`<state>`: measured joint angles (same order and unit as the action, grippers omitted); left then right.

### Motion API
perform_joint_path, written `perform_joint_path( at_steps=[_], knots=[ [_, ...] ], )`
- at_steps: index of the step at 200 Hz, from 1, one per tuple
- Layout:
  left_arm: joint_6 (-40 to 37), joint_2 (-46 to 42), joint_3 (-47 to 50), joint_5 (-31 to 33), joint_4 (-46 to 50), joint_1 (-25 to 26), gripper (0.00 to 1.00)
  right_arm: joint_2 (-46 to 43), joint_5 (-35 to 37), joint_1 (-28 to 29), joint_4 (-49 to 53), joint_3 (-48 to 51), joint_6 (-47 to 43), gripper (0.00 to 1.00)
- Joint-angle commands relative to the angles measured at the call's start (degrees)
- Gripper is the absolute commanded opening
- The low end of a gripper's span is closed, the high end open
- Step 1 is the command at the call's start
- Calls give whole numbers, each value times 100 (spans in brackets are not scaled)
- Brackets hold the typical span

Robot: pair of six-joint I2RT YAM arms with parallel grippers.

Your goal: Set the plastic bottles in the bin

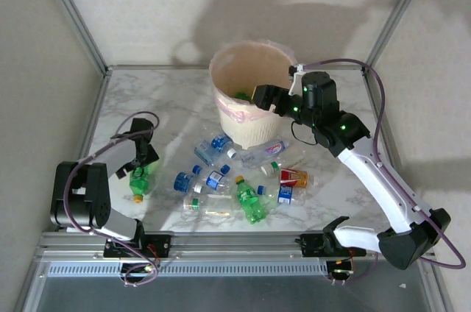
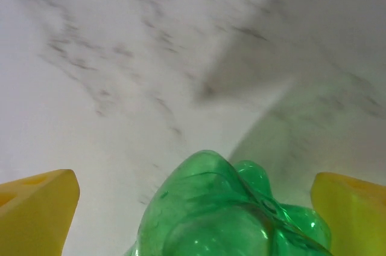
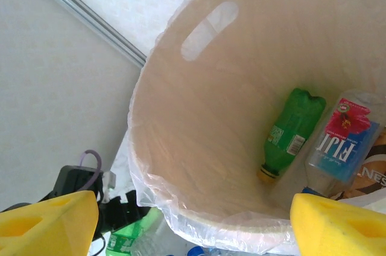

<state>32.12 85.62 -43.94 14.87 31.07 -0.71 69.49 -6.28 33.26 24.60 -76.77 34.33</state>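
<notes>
Though translucent, vivid green bottle (image 2: 223,214)

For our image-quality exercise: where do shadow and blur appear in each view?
Top external: shadows on the back wall. Left wrist: green bottle close and blurred, a shadow across the table. Right wrist: bin interior evenly lit, Fiji label sharp.

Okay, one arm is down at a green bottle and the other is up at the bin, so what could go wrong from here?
1. The left gripper stands open astride the green bottle, which lies nearer one finger. Closing could push it sideways or send it rolling.
2. The right gripper hangs open close over the rim of the bin. Pulling back low might snag the liner bag or nudge the bin.
</notes>
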Motion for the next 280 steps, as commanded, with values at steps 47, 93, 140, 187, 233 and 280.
perform_joint_path(
  at_steps=[47,93,140,187,233,280],
  knots=[
    [594,-429,305,-396,-92,-105,100,-105,-130,-10,-223,56,65,84],
    [847,-562,580,-560,-197,-90,83,-125,-129,6,-209,39,59,81],
    [884,-653,521,-370,-139,-78,72,-134,-146,31,-197,44,77,78],
    [811,-972,338,-195,-41,-78,60,-104,-128,179,-196,66,75,78],
    [848,-1406,261,-415,9,-41,53,-107,48,626,-263,48,59,77],
    [1006,-2267,-337,-1215,329,14,51,186,149,1685,-394,-18,-229,77]
  ],
)
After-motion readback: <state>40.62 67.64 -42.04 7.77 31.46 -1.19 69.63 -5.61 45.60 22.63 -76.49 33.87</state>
